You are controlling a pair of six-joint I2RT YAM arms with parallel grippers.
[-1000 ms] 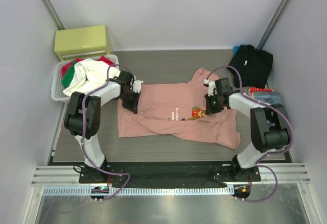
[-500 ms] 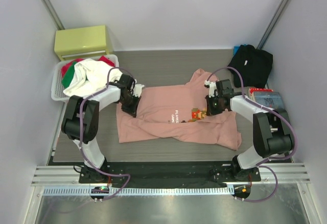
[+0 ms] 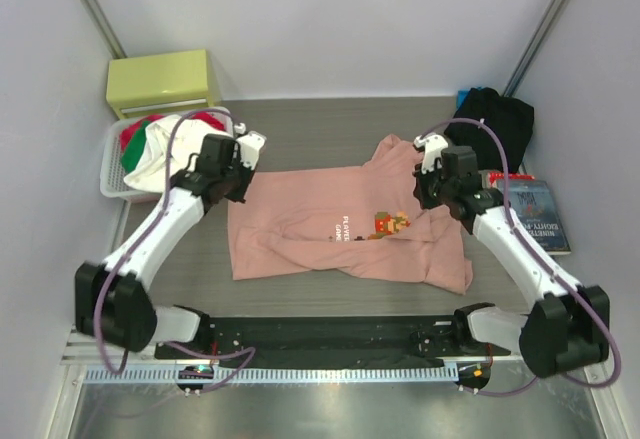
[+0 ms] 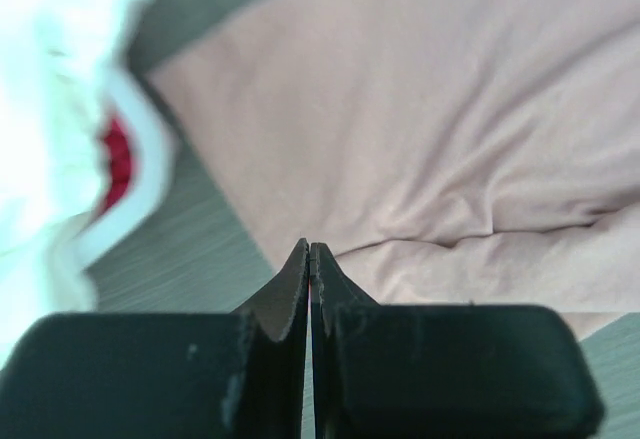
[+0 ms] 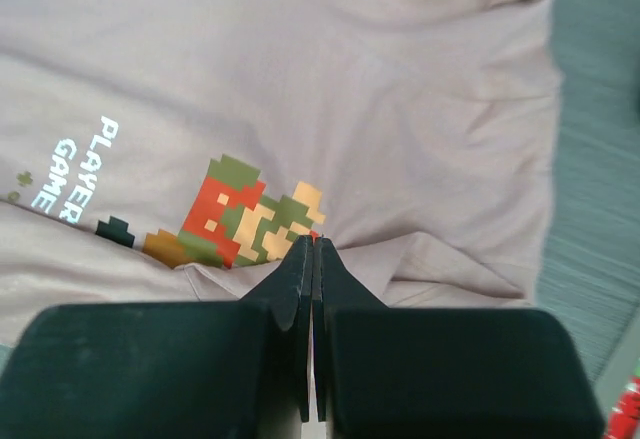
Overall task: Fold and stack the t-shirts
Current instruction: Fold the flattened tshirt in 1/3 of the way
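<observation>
Left gripper (image 4: pixel 308 251): jaws pressed together, nothing held. The pink tee (image 4: pixel 450 109) lies flat below and ahead of it. To its left is a blurred white cloth (image 4: pixel 50 109) with red showing.

Right gripper (image 5: pixel 314 244): jaws likewise closed and empty, above the tee's pixel print (image 5: pixel 240 214). White lettering (image 5: pixel 75 164) sits to the left. This wrist view resolves that detail best.

The top view alone shows the black tee (image 3: pixel 490 124), heaped beyond the right gripper, and a book (image 3: pixel 535 217) to that gripper's right. It also shows the basket (image 3: pixel 108 164) left of the left gripper, holding white, red and green cloth.
</observation>
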